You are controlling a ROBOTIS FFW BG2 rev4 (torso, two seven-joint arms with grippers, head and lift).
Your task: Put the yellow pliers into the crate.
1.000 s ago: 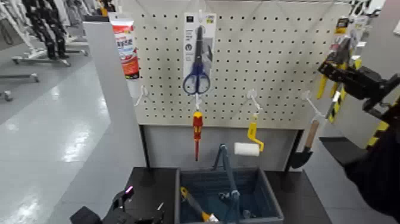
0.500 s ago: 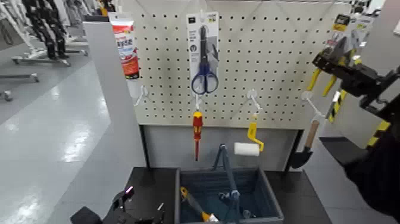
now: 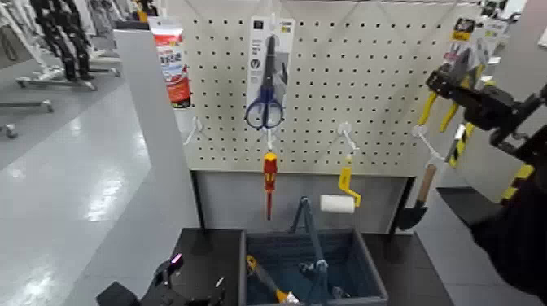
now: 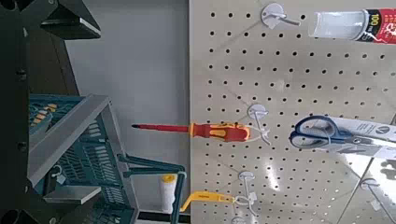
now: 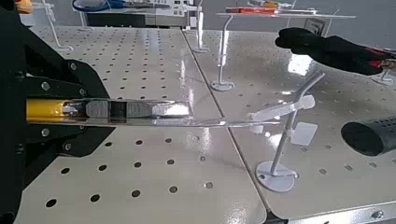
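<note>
Waiting down at the crate's left, the left gripper [image 3: 198,272] stands open and empty. Now the crate [image 3: 371,262] itself: a yellow-handled tool [image 3: 264,277] lies inside, but these pliers don't! Up above and right of the crate, there are the yellow pliers [image 3: 427,108], handles hanging down, the right gripper [image 3: 438,81] clamped on them. So the grip looks made; whether the card is free of its hook, I can't tell. Left to do: clear the hook, carry to the crate, lower, release.

Blue-handled scissors [image 3: 265,106] on card, red screwdriver [image 3: 270,175] below; trowel [image 3: 417,199] far R.
</note>
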